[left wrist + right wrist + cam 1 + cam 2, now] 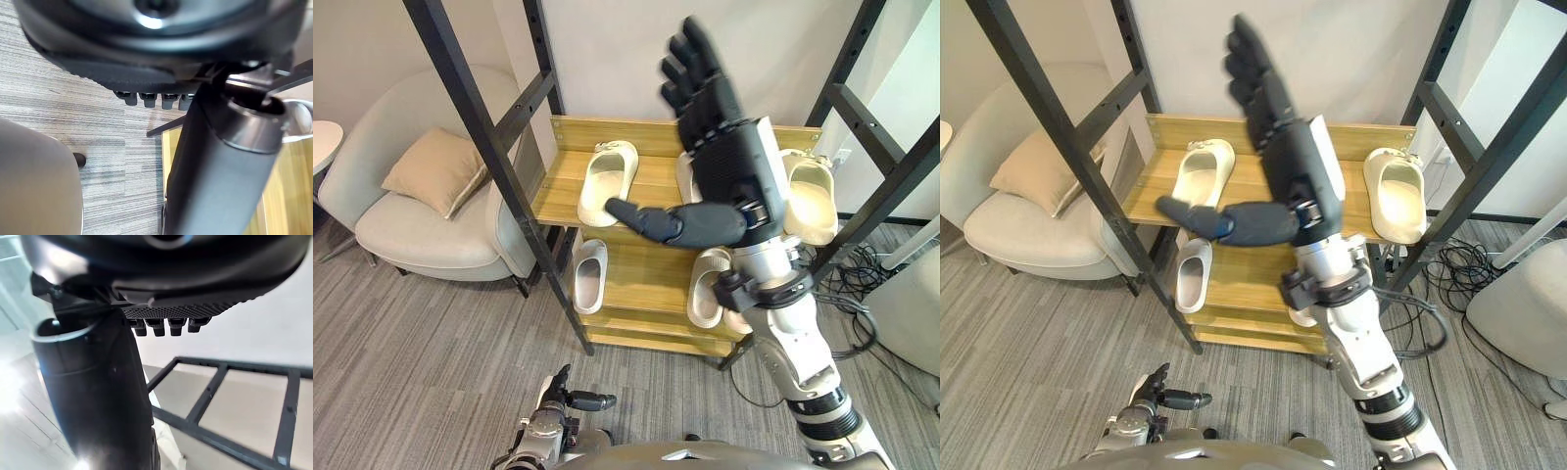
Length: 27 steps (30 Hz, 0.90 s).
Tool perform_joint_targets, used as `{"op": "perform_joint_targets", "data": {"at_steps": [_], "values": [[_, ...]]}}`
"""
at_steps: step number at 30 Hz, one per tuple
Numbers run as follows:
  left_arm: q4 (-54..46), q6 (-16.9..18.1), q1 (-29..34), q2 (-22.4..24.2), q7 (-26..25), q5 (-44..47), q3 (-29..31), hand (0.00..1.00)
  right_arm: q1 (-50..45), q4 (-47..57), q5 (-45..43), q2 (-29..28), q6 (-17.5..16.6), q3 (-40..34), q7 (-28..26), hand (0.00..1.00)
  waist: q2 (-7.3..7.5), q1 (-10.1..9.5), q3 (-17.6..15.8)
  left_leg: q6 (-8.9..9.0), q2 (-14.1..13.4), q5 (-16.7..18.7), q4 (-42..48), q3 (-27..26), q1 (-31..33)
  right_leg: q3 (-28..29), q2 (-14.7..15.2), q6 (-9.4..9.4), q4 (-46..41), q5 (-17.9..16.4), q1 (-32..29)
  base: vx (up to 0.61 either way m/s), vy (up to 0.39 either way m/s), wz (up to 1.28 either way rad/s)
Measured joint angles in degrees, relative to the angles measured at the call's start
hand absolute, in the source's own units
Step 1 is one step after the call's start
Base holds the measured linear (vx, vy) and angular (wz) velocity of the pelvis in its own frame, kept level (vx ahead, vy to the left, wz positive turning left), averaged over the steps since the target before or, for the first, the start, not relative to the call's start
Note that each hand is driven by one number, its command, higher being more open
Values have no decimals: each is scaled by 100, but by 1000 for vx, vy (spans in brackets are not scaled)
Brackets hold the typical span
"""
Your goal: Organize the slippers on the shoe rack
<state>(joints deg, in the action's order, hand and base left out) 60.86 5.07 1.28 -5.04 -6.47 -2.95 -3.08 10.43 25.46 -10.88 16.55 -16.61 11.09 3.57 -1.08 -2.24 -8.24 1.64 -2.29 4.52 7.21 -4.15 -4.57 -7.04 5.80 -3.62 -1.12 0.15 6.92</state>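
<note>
A pale grey armchair (421, 211) stands left of the wooden two-shelf shoe rack (646, 286). The left hand (558, 397) hangs low over the grey carpet (411, 372), fingers relaxed and empty. Cream foam slippers (607, 181) lie on both shelves — the right hand (729, 166) is raised before them, fingers straight, holding nothing.

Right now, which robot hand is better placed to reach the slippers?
Probably the right robot hand: raised, open, before the rack and slippers. The left robot hand hangs low near the floor.
</note>
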Motion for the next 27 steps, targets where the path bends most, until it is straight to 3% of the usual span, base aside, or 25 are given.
{"op": "perform_joint_targets", "data": {"at_steps": [7,14,22,27], "values": [[-47,55,65,-6,68,-7,3,100,2,2,1243,424,-80,-982,813,100,-35,101,15,-7,3,-5,-76,-2,-15,5,-8,-21,53,13,6,5,-2,0],[-66,55,78,-6,75,-22,3,100,139,-755,2065,769,58,-1239,1185,100,-32,100,14,-8,9,-6,-138,11,17,-10,-17,-14,94,3,-26,14,-6,1],[-92,56,76,-11,97,-58,3,100,143,-2537,2445,1063,740,-1234,1288,100,1,95,16,-14,46,-9,-182,169,208,-143,-16,-46,270,33,-91,37,-11,8],[-99,45,76,-15,134,-65,1,100,212,-2881,2600,1069,838,-1187,1314,100,7,107,13,-31,45,3,-194,225,240,-119,-24,-43,288,43,-110,44,-6,-1]]}}
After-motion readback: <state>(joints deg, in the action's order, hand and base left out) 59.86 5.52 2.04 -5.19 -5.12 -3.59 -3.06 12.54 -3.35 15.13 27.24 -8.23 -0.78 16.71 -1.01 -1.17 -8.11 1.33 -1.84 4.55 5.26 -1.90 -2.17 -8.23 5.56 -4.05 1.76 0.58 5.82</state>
